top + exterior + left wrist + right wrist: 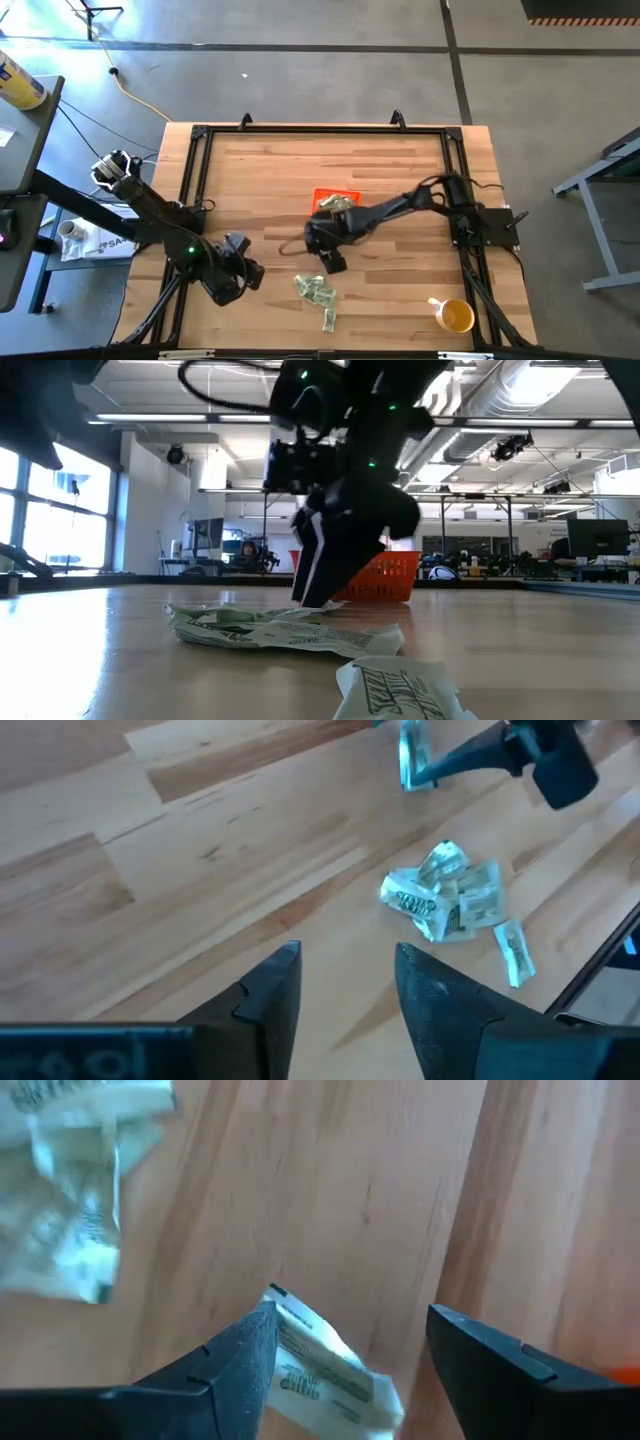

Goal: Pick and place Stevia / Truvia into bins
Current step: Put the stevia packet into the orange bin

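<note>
A pile of green-and-white Stevia packets (315, 291) lies flat on the wooden table toward its near edge, and one loose packet (328, 320) lies just nearer. The orange bin (335, 192) stands at mid table with some packets (336, 203) in it. My right gripper (332, 262) points down between the bin and the pile, low over the table, fingers open (350, 1330). One packet (325, 1370) shows beside one of its fingers. My left gripper (248, 272) hangs open (345, 985) to the left of the pile (445, 900), with nothing between its fingers. My right gripper has a single packet's end (275, 1305) against the inner side of one fingertip (250, 1335), and the other finger stands well apart from it. I cannot tell whether the finger touches the packet or the packet just lies on the table under it.
A yellow mug (455, 316) stands at the near right corner. Black frame rails (320, 130) run around the table's edges. Bare wood lies across the far half and left of the pile.
</note>
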{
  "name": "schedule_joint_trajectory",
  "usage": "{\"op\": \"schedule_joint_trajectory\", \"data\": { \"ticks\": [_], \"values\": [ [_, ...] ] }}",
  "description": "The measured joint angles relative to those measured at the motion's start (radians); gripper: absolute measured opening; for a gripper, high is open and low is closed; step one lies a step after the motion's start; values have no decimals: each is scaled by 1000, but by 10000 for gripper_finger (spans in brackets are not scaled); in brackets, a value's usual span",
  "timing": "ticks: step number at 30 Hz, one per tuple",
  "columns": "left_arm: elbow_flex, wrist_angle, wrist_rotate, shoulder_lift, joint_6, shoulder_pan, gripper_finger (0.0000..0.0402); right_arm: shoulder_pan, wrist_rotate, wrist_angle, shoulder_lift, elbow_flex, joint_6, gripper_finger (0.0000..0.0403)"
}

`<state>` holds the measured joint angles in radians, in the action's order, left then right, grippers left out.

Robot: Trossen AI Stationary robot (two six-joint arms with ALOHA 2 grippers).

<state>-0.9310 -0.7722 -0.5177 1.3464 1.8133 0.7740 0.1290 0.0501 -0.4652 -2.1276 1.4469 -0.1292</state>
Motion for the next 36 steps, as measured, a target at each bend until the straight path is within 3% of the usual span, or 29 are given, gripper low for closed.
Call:
{"op": "schedule_joint_trajectory", "data": {
  "ticks": [3, 6, 13, 15, 18, 22, 26, 27, 31, 34, 36],
  "values": [
    [0, -7, -11, 0, 2, 8, 189, -35, 76, -144, -24, 33, 16, 238],
    [0, -20, -12, 0, -9, 8, 186, -32, 71, -234, -22, 31, 12, 202],
    [0, -97, -12, 0, -26, 6, 186, 35, -63, -249, 28, 23, 71, 32],
    [0, -131, -12, 0, -27, 6, 186, 50, -98, -274, 40, 21, 119, 10],
    [0, -161, -10, 0, -29, 6, 184, 68, -138, -313, 76, 20, 233, 10],
    [0, -181, -9, 0, -51, 5, 181, 97, -250, -313, 227, 21, 400, 4],
    [0, -180, -31, 0, -91, -5, 181, 44, -361, -335, 352, 25, 510, 2],
    [0, -179, -32, 0, -110, -16, 181, 17, -352, -345, 360, 25, 493, 3],
    [0, -166, -15, -1, -206, -67, 181, -55, -134, -389, 327, 22, 320, 9],
    [0, -151, 39, -1, -245, -82, 181, -19, -2, -452, 284, 22, 132, 34],
    [0, -137, 46, -1, -246, -80, 181, 22, 27, -503, 253, 22, -19, 63]
  ]
}}
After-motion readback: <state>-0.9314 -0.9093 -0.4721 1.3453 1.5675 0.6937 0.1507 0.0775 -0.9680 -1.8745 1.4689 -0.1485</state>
